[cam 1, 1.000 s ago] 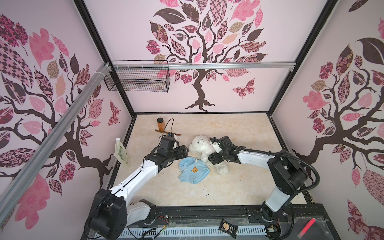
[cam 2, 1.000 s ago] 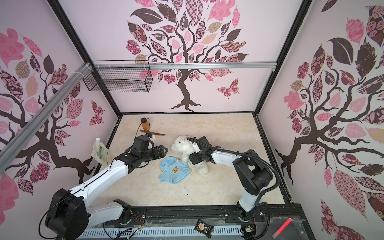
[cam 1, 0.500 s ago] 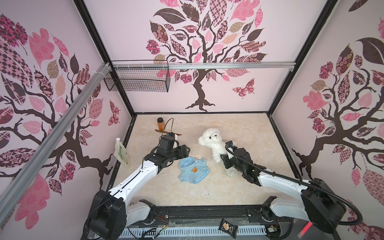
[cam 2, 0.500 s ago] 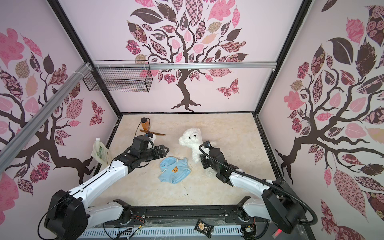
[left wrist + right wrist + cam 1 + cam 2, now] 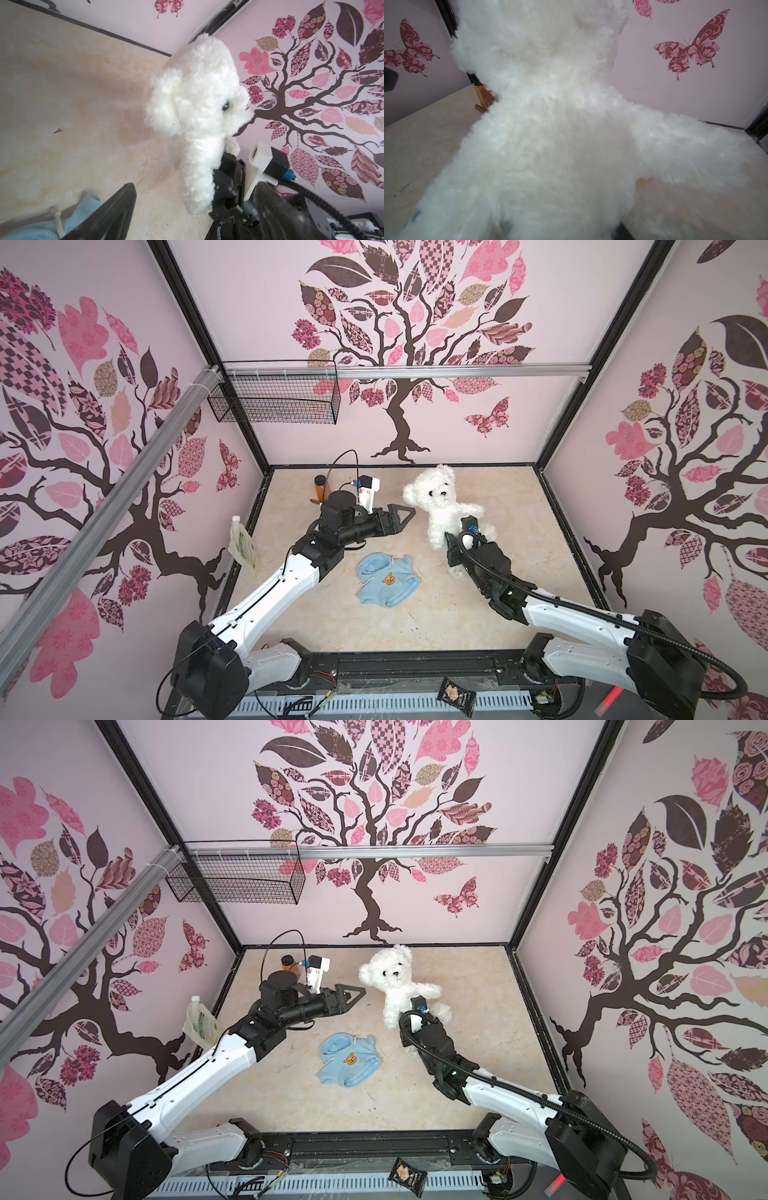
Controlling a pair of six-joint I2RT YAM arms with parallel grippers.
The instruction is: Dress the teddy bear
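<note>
Scanning a top view, found the teddy bear (image 5: 440, 506) upright at 1 o'clock from the shirt (image 5: 386, 578), right gripper (image 5: 457, 541) clamped low on it, left gripper (image 5: 401, 516) gaping at its 9 o'clock, wire basket (image 5: 274, 398) at 11 o'clock apparently bare. Feared, from the left wrist view, a flop or slip from that low pinch on plush. Met mostly fur in the right wrist view.

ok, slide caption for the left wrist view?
Right gripper grips the white teddy bear by its lower body; blue shirt lies on the table.
</note>
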